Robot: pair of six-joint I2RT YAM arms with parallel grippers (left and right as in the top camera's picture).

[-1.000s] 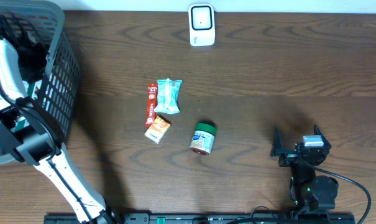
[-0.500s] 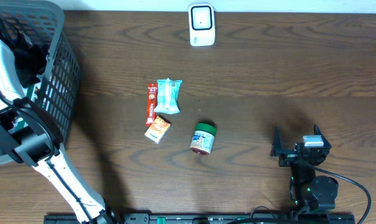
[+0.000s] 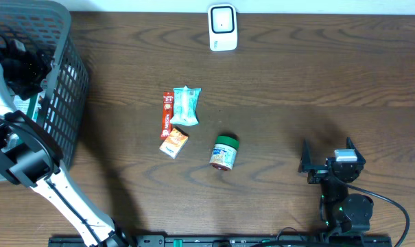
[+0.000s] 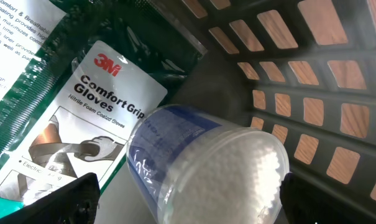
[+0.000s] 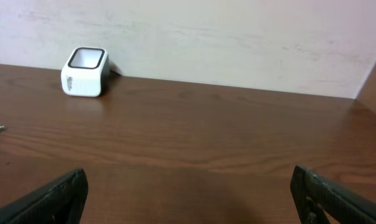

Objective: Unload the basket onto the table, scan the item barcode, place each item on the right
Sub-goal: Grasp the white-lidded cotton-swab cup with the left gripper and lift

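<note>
**Overhead.** The dark wooden bench (image 3: pixel 296 68) has a grey basket (image 3: pixel 63 89) at its far left corner. The left arm reaches over the basket rim, and the left gripper (image 3: pixel 22 65) is down inside it. A white scanner (image 3: pixel 222 27) stands at the middle of the far edge. Four goods lie near the middle of the bench. A red stick pack (image 3: pixel 167 115) touches a teal packet (image 3: pixel 186 106) on its right. A small orange packet (image 3: pixel 173 143) lies just below them. A green-lidded jar (image 3: pixel 225 152) lies on its side, a little to the right. The right gripper (image 3: pixel 327 145) sits near the front edge towards the right, well apart from all of these.

**Left wrist.** A clear tub (image 4: pixel 206 168) with a blue label and white filling lies inside the basket. It rests partly on a pack of gloves (image 4: pixel 82 112), beside the slotted wall. The two dark fingers (image 4: pixel 82 193) stand wide apart on either side of the tub. There is a gap on the left side, so the jaws are open and not clamped on it.

**Right wrist.** The jaws are spread wide, with one finger (image 5: pixel 51 199) in each lower corner and only bare bench between them. The scanner is far off to the left, against the pale wall.
</note>
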